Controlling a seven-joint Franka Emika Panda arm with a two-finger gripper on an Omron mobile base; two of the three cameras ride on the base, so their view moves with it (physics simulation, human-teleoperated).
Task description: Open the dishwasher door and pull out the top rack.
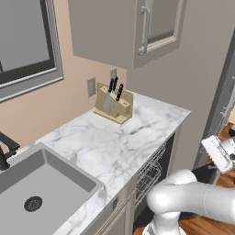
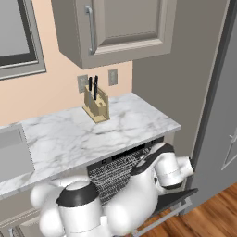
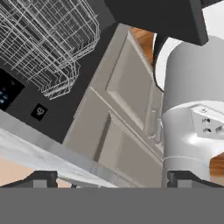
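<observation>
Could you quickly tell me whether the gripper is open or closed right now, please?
Gripper: open, jaws spread wide, holding nothing.

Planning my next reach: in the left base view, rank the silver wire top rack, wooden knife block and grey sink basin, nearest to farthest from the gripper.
From the gripper, at the right edge:
1. Silver wire top rack, just left, below the marble counter.
2. Wooden knife block, at the counter's back.
3. Grey sink basin, far left.
</observation>
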